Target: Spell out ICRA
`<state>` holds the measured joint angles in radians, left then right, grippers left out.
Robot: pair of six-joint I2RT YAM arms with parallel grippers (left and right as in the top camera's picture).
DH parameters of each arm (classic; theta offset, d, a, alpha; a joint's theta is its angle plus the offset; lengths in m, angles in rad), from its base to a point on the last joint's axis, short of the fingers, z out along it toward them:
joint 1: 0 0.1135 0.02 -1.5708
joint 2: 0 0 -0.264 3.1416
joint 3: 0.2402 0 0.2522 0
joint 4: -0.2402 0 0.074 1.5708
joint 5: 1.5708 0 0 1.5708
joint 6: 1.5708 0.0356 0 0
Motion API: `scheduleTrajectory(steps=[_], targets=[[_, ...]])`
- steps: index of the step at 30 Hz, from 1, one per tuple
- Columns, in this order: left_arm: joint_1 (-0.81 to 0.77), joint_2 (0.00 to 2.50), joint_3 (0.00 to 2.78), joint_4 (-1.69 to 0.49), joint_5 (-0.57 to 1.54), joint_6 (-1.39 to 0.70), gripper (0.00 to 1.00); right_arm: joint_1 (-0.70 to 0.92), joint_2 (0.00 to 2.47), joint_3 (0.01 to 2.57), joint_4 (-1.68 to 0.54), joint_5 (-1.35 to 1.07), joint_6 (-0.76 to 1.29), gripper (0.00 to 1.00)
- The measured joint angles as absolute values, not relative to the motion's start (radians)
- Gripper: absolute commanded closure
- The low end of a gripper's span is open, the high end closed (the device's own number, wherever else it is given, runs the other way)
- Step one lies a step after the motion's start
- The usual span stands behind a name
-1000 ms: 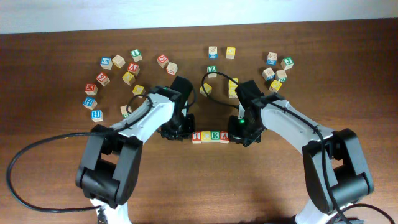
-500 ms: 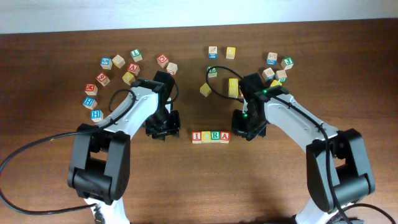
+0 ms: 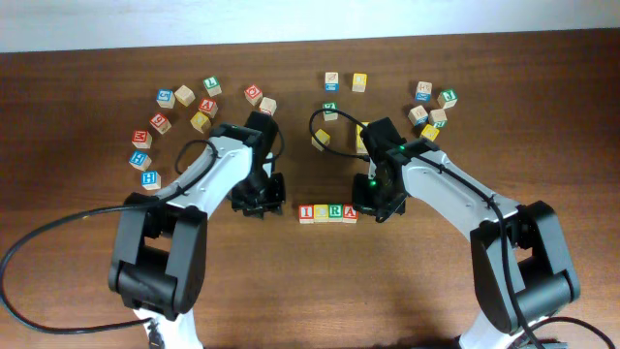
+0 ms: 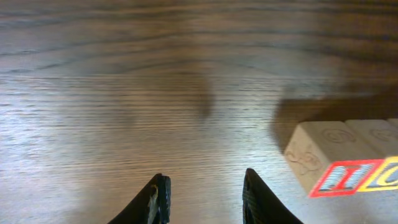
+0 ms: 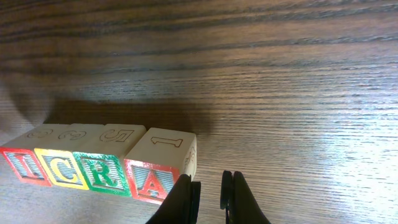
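Four cubes stand in a tight row at the table's middle: red I (image 3: pixel 306 212), yellow C (image 3: pixel 321 212), green R (image 3: pixel 335 212), red A (image 3: pixel 350 212). My left gripper (image 3: pixel 262 206) is open and empty, just left of the row and apart from it. The left wrist view shows its jaws (image 4: pixel 205 199) over bare wood, with the I cube (image 4: pixel 336 168) to the right. My right gripper (image 3: pixel 373 207) is just right of the A cube. In the right wrist view its jaws (image 5: pixel 211 193) are nearly closed on nothing, with the left finger beside the A cube (image 5: pixel 152 177).
Loose alphabet cubes lie in clusters at the back left (image 3: pixel 184 97), back middle (image 3: pixel 334 82) and back right (image 3: pixel 431 105). A yellow cube (image 3: pixel 320 141) lies between the arms. Black cables loop over both arms.
Both grippers drew back from the ends of the row, then came a little closer again. The four cubes have not moved.
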<state>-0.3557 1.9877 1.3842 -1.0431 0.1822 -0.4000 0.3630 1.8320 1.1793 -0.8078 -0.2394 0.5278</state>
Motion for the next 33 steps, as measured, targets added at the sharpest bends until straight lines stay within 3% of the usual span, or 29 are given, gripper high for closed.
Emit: scheduleTrajectory(steps=[2, 7, 33], targets=[[-0.377, 1.988, 1.384, -1.019, 0.183, -0.407, 0.85, 0.363, 1.832, 1.178, -0.807, -0.232, 0.528, 0.92], [-0.401, 1.988, 1.384, -0.996, 0.183, -0.415, 1.0, 0.363, 1.832, 1.114, -0.751, -0.218, 0.528, 0.96], [-0.41, 2.032, 1.384, -0.933, 0.24, -0.424, 1.0, 0.363, 1.833, 1.108, -0.675, -0.263, 0.529, 0.95]])
